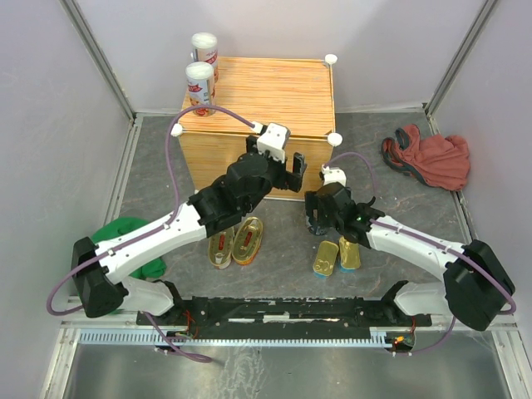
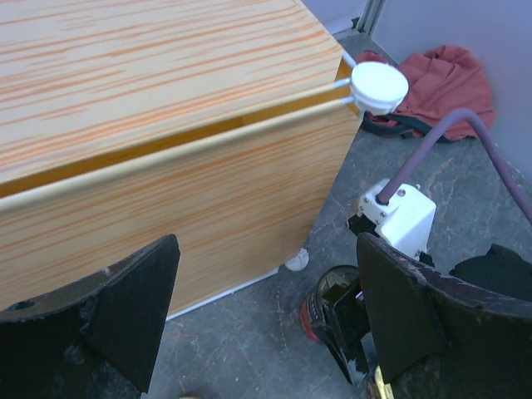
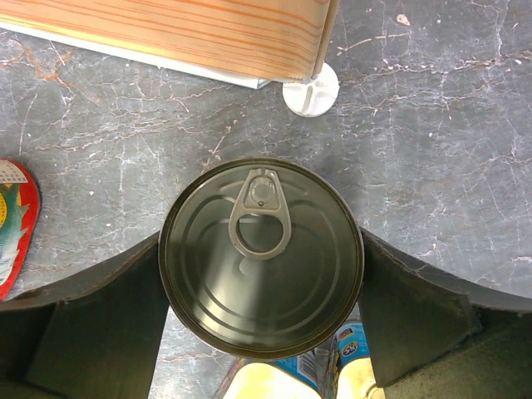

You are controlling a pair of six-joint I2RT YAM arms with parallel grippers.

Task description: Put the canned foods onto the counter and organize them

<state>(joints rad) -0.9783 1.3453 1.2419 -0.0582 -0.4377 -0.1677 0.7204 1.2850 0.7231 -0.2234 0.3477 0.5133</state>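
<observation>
While left tool [image 2: 266,274] gapes empty, right tool [image 3: 260,249] flanks one dark tin [image 3: 262,303], grip unclear

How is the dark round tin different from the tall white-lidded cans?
The dark round tin stands lower down; the tall cans stand high. The tin sits on the table between the fingers of the right gripper; the tall cans stand on the counter. Its lid is dark with a pull ring; theirs are white. Both are round.
</observation>
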